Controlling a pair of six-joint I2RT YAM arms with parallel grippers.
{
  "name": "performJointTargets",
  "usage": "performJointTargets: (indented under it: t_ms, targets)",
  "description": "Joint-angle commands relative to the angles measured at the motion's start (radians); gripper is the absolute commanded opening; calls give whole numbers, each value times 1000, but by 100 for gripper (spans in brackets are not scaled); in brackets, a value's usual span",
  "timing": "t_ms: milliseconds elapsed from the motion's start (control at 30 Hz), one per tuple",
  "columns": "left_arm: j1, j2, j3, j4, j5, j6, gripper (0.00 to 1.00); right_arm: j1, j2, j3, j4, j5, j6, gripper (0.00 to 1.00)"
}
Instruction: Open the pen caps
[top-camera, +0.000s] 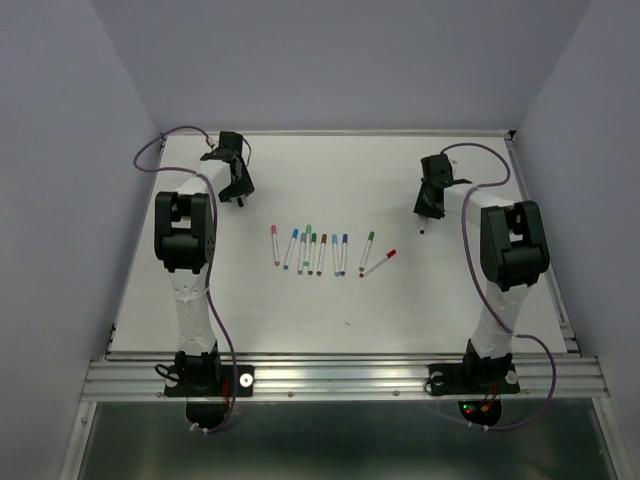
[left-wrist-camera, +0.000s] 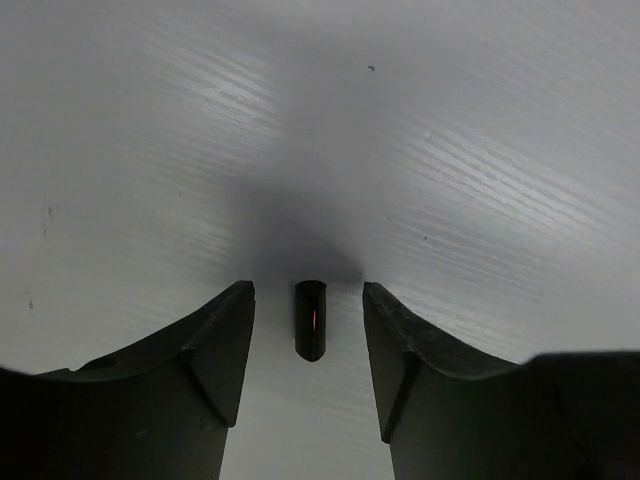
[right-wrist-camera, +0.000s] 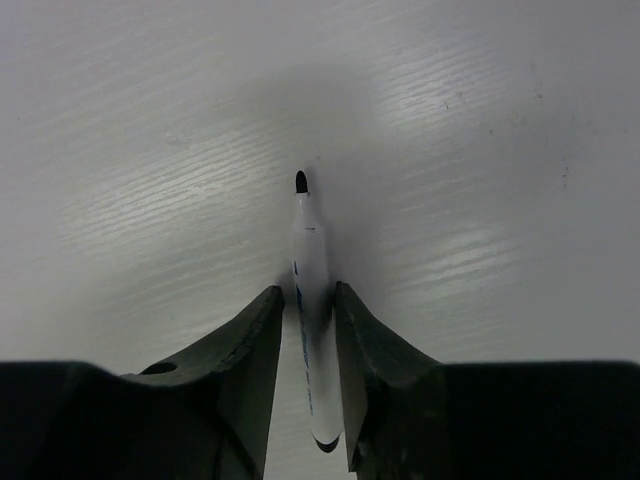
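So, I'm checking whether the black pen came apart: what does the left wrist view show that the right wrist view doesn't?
Only the left wrist view: a black cap lying loose on the table between the open fingers of the left gripper, touching neither. Only the right wrist view: a white pen lying between the fingers of the right gripper, its black tip bare. Both: plain white table surface beneath the fingers.

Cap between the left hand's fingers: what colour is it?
The cap is black, with a thin red streak on it; the left wrist view shows it best.
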Motion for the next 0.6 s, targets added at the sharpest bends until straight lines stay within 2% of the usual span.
performJointTargets:
  t_ms: [0, 67, 133, 167, 233, 267, 300, 500, 567]
  targets:
    - [1, -33, 26, -11, -21, 8, 62, -5, -5, 12, -16, -3, 9, 36]
    - [1, -46, 18, -6, -16, 8, 69, -5, -26, 6, -16, -10, 8, 47]
    - [1, -53, 12, -5, -6, 10, 74, -5, -43, 5, -18, -9, 3, 50]
    - [1, -64, 9, -3, -1, 11, 78, -5, -58, 6, -24, -10, 2, 59]
    - [1, -81, -8, 3, 8, 13, 84, -5, -77, 9, -32, -18, -11, 69]
    - [1, -104, -14, 11, 14, 14, 99, -5, -101, 9, -32, -30, -12, 75]
    - [1, -119, -20, 17, 26, 16, 99, -5, -115, 14, -36, -39, -14, 100]
    - [1, -297, -92, 64, 43, 10, 99, -5, -282, -12, -53, -93, 44, 100]
    - [1, -378, -144, 93, 50, 1, 99, 38, -327, -32, -97, -75, 101, 100]
